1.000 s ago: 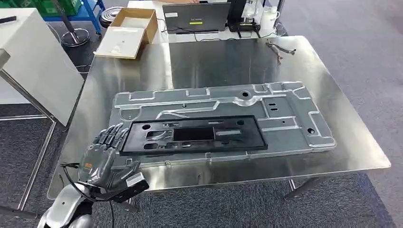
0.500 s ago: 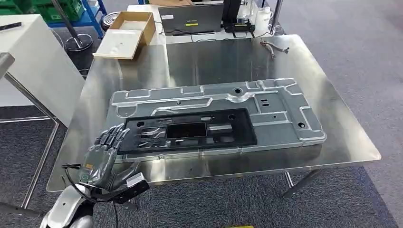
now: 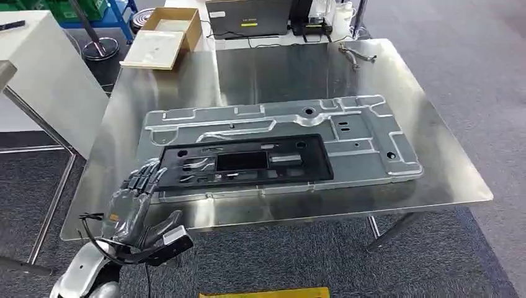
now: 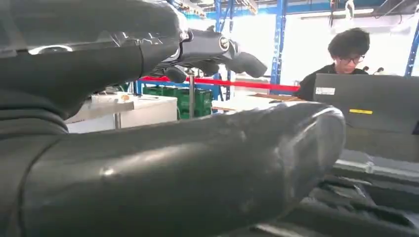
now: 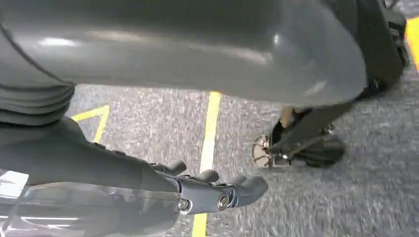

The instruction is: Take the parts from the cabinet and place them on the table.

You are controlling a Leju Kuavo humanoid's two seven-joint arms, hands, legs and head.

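As I look down from the head view, my left hand (image 3: 138,198) hovers at the near left corner of the tabletop (image 3: 453,180), fingers spread and holding nothing, tips just beside the black frame (image 3: 242,162). My right hand (image 5: 217,192) hangs over the carpet, fingers loosely apart, empty. The frame lies flat on the grey panel (image 3: 366,133). Farther back sit pliers (image 3: 355,53), a box (image 3: 164,34) and a laptop (image 3: 248,15).
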